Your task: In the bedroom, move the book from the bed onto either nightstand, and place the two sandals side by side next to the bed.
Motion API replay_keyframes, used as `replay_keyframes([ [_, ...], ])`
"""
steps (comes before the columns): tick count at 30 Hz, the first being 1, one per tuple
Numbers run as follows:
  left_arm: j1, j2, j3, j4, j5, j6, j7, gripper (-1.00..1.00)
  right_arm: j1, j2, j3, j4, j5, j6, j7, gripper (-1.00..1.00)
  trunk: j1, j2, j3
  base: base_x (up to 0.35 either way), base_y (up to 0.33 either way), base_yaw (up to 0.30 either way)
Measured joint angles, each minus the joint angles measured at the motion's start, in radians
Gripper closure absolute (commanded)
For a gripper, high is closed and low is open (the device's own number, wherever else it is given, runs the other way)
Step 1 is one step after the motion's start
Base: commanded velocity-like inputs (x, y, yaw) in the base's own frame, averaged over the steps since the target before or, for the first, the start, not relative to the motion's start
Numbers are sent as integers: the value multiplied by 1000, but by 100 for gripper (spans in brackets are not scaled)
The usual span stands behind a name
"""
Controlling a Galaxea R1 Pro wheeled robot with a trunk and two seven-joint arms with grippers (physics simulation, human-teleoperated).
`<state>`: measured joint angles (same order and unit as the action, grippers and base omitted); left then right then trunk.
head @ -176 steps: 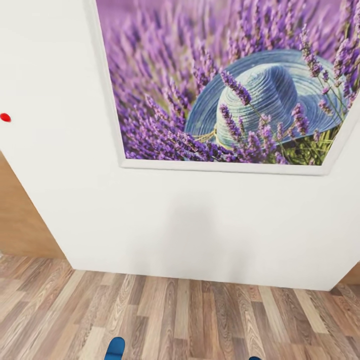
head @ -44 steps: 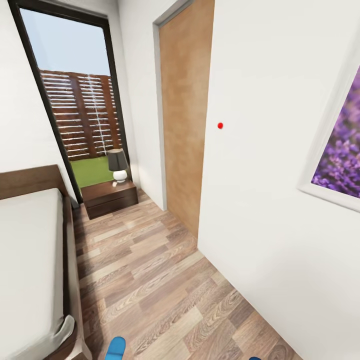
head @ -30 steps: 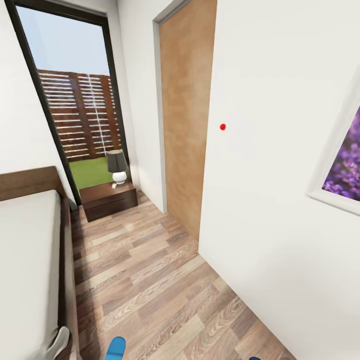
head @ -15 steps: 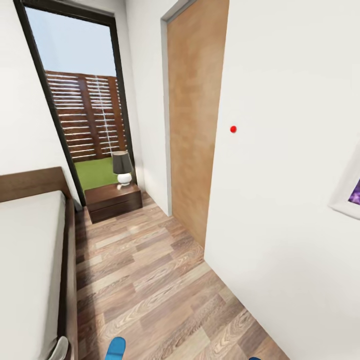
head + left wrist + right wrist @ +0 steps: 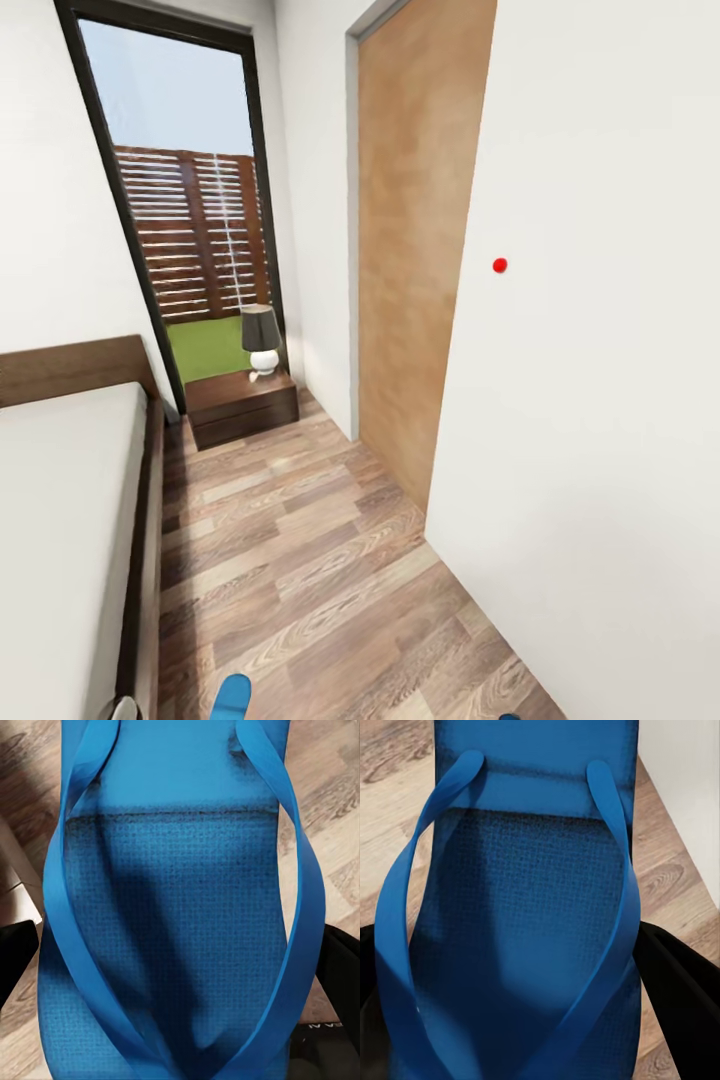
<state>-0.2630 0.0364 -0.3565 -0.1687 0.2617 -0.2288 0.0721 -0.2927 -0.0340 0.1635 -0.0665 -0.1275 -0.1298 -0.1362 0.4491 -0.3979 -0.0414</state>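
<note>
The view has swung left since a moment ago: the bed (image 5: 70, 520) and nightstand (image 5: 243, 405) sit further right, and the purple picture is gone. Each gripper clamps one blue sandal: left sandal (image 5: 180, 915), right sandal (image 5: 521, 922), above the floor (image 5: 310, 560).

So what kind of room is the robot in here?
A bedroom, most likely: a bed with a dark wooden headboard runs along one side, a nightstand carrying a small lamp stands beyond it, and a tall black-framed window looks onto a slatted fence.
</note>
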Motion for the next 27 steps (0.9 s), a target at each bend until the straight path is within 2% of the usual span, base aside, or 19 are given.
replay_keyframes([
  [10, 0, 0, -1, 0, 0, 0, 0, 100, 0, 1, 0, 0, 0, 0, 0, 100, 0, 0, 7, 243, 0, 150],
  [20, 0, 0, 0, 0, 0, -1, 0, 100, 0, 0, 0, 0, 0, 0, 0, 100, 0, 0, 9, 202, -7, 45],
  [27, 0, 0, 0, 0, 0, -1, 0, 100, 0, 1, 0, 0, 0, 0, 0, 100, 0, 0, 11, 237, -65, 192],
])
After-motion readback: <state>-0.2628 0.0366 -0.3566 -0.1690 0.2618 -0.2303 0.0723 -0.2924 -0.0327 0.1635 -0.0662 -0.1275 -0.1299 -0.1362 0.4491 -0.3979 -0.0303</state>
